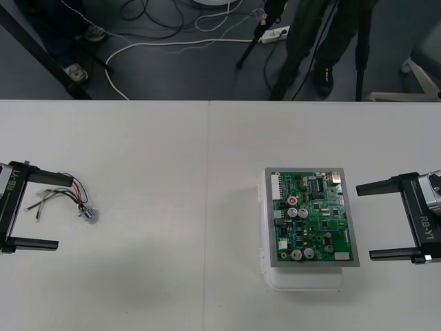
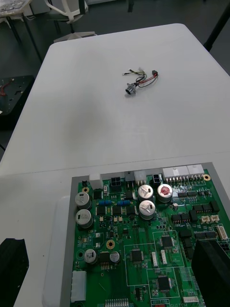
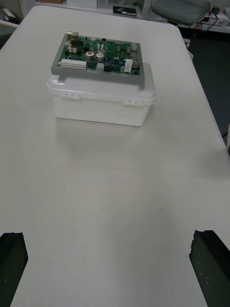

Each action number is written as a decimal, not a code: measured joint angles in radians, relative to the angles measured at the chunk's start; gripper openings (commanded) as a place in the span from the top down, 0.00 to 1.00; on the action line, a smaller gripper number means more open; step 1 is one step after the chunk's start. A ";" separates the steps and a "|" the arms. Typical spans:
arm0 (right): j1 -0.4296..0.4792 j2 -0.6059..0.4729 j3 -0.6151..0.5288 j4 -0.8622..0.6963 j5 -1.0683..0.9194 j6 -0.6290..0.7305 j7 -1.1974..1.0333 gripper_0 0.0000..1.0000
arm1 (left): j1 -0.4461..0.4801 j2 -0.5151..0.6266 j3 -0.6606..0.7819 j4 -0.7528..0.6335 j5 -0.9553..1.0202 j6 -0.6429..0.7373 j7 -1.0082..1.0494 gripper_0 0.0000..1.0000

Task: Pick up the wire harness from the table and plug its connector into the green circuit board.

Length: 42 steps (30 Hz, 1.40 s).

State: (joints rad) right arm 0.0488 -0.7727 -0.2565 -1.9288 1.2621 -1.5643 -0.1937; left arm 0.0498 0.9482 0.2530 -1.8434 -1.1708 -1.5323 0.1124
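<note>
Step in hand: the pick-up, not yet made. The left gripper (image 1: 63, 211) stands at the table's left side, jaws wide apart and empty. The wire harness (image 1: 65, 196) lies loose on the table within that gap, closer to the far finger. Its round metal socket (image 1: 89, 215) sits just past the fingertips, toward the board. From the right wrist its black plug (image 2: 154, 73) shows at the harness's farther end.

The right gripper (image 1: 365, 221) waits just beside the green circuit board (image 1: 313, 217), jaws likewise open and empty. The board sits level on a white base (image 1: 303, 274), well apart from the harness.

Judgement: the next move calls for the left jaws to close on the wires near the plug, leaving the plug free for a board connector. Bare table (image 1: 172, 276) lies between harness and board, and nothing obstructs. The base raises the board, so the carry needs lift. The cables (image 1: 172, 44) on the floor beyond the far edge are unrelated.
</note>
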 measured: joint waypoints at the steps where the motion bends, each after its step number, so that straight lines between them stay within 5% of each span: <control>1: 0.000 0.000 0.000 0.000 0.000 0.000 0.000 0.00 | 0.000 0.000 0.000 0.000 0.000 0.000 0.000 0.00; 42: 0.000 0.000 0.000 0.000 0.000 0.000 0.000 0.00 | 0.000 0.000 0.000 0.000 0.000 0.000 0.000 0.00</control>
State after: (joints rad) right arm 0.0488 -0.7727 -0.2565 -1.9288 1.2621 -1.5643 -0.1937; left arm 0.0498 0.9482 0.2530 -1.8434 -1.1708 -1.5323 0.1124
